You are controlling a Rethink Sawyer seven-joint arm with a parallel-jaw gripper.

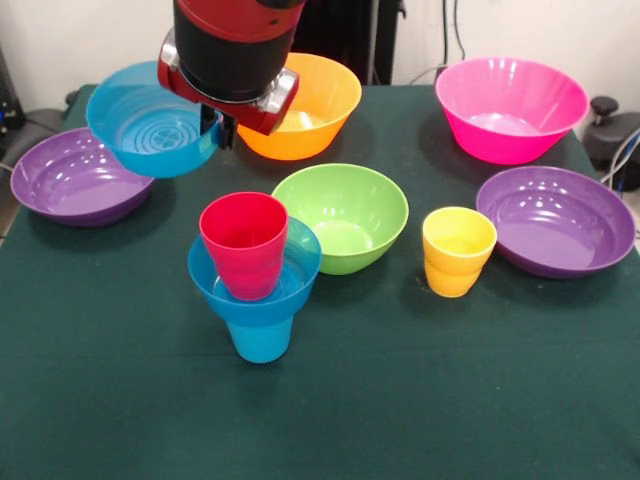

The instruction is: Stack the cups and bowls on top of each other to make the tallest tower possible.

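Near the table's front-centre stands the tower [254,275]: a blue cup [260,338] upright on the green cloth [400,400], a small blue bowl [296,268] seated in its mouth, and a red cup [243,245] resting inside that bowl, tilted slightly toward the left of the picture. Nothing is visible inside the red cup.

Just behind and to the right of the tower sits the lime green bowl [342,216], upright and with nothing showing in it. Right of it stands the yellow cup [458,250], upright, apart from both the green bowl and the purple bowl on the right [556,220], which is wide and shallow. At the far right rests the large pink bowl [511,108]; at far centre the orange bowl [305,105], partly hidden by the arm [232,45]. None of these holds anything that can be seen.

At upper left, the gripper [222,128] hangs below the red and black arm and is clamped on the rim of a second small blue bowl [152,122]. This bowl is lifted off the cloth and tipped so that its ringed interior faces the camera. It overlaps the purple bowl on the left [75,182], which lies on the table near the left edge; whether the two touch cannot be told.
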